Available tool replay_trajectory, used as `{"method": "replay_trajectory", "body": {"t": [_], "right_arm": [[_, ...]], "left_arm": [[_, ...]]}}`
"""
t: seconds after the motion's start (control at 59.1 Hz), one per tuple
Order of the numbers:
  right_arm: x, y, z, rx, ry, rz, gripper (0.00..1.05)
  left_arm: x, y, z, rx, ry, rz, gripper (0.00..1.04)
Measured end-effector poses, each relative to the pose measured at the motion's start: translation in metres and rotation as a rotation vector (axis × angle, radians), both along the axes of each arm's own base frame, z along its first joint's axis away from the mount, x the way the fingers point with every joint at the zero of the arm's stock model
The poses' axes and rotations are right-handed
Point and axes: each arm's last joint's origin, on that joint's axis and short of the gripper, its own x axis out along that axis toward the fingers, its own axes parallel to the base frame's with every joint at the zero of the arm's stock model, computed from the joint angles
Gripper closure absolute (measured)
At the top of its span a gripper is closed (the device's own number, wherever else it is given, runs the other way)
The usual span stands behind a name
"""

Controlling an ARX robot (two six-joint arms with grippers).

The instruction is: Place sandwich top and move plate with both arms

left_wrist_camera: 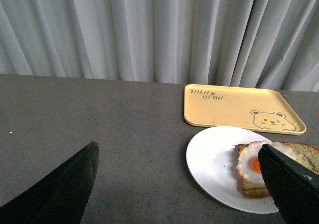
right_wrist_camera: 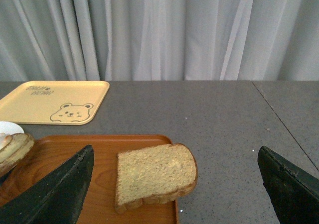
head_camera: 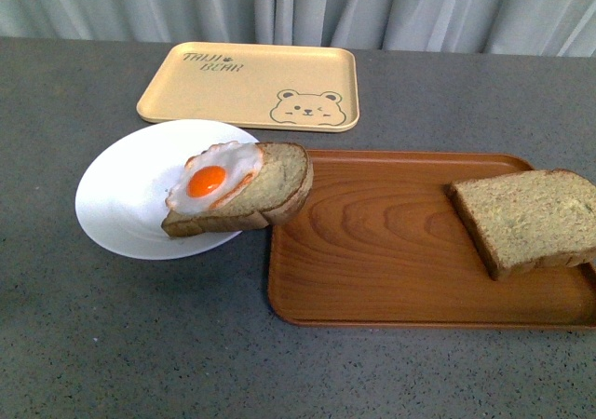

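Left fingers (left_wrist_camera: 60, 194), right fingers (right_wrist_camera: 55, 194) wide, empty; sandwich top (head_camera: 531, 219) on wood tray (head_camera: 372, 251); egg bread (head_camera: 275, 182) overhangs plate (head_camera: 121, 195).

Spread wide, left hand (left_wrist_camera: 178, 147) — plate (left_wrist_camera: 214, 159) w/ egg bread (left_wrist_camera: 305, 156) by one finger, yellow tray (left_wrist_camera: 239, 107) beyond.

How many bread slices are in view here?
2. The egg-topped slice lies on the white plate, overhanging the brown tray; the bare sandwich top sits at that tray's right end.
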Motion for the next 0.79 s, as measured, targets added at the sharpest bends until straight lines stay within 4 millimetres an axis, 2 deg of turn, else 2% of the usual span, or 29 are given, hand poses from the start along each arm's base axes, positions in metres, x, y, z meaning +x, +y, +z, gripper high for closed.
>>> {"method": "replay_trajectory", "body": {"t": [0.795], "right_arm": [[0.0000,0.0000,0.0000,0.000,0.000,0.000,0.09]], "left_arm": [[0.0000,0.0000,0.0000,0.000,0.000,0.000,0.09]]}}
